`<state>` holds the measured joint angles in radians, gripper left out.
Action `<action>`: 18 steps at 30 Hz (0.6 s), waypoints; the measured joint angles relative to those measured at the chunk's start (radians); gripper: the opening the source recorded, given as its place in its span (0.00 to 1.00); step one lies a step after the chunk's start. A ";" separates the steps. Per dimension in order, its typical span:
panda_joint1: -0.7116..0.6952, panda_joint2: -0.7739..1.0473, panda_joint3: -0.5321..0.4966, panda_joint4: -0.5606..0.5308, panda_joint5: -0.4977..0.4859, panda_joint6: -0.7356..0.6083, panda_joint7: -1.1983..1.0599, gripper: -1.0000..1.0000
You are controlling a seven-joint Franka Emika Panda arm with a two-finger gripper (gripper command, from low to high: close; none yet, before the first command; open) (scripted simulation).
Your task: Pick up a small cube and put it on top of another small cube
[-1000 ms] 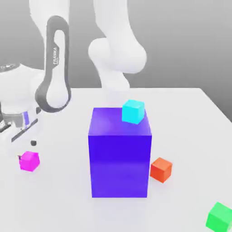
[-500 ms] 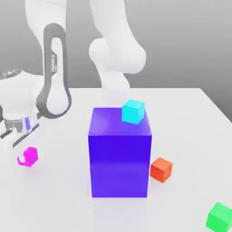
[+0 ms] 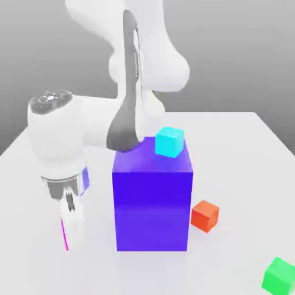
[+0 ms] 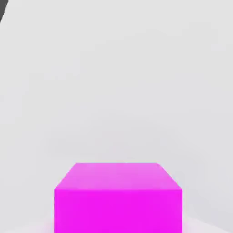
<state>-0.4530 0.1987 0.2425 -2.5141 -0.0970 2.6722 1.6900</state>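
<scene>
The small magenta cube (image 3: 65, 235) shows as a thin pink sliver between the fingers of my gripper (image 3: 70, 222), which is shut on it to the exterior view's left of the big blue block. In the hand view the magenta cube (image 4: 118, 198) sits close to the camera over the bare white table. The small green cube (image 3: 279, 275) rests on the table at the exterior view's front right corner, far from the gripper.
A tall blue-violet block (image 3: 152, 201) stands mid-table between the gripper and the green cube, with a cyan cube (image 3: 169, 142) on its top. An orange-red cube (image 3: 204, 215) lies by the block's right side. The white table (image 3: 242, 150) spreads around them.
The gripper went from open to shut on the magenta cube. The arm has swung from the exterior view's left edge toward the blue block, taking the cube with it.
</scene>
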 joint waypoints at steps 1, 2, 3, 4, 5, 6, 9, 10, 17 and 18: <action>0.028 0.009 0.023 0.020 -0.012 -0.013 0.001 0.00; 0.057 0.018 0.046 0.039 -0.024 -0.025 0.002 0.00; 0.085 0.027 0.068 0.059 -0.036 -0.038 0.002 0.00; 0.111 0.037 0.093 0.079 -0.049 -0.050 0.004 0.00; 0.141 0.045 0.114 0.098 -0.062 -0.063 0.005 0.00; 0.169 0.054 0.135 0.117 -0.075 -0.075 0.007 0.00; 0.255 0.079 0.195 0.174 -0.111 -0.110 0.011 0.00; 0.284 0.087 0.214 0.192 -0.122 -0.121 0.012 0.00; 0.467 0.229 0.234 0.290 -0.265 -0.090 0.080 0.00; 0.485 0.258 0.214 0.294 -0.289 -0.068 0.096 1.00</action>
<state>0.0319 0.4564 0.4567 -2.2197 -0.3858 2.6042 1.7862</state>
